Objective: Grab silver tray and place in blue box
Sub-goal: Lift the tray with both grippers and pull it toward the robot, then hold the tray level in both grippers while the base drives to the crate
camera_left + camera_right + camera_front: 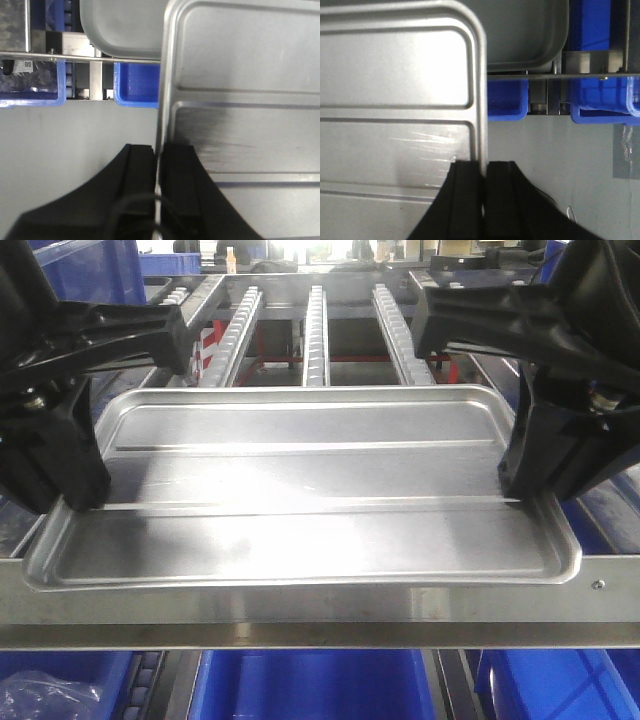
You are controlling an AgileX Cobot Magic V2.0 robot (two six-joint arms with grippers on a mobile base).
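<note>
Clamping opposite silver tray (pixel 300 490) rims, left jaws and right jaws bite shallowly; uneven lifting risks slippage.

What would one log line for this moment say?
left gripper: shut on silver tray rim | right gripper: shut on opposite rim | tray: held level between them

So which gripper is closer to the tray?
Neither, it's a tie. The left gripper is shut on the tray at its left rim, the right gripper at its right rim, both touching it.
</note>
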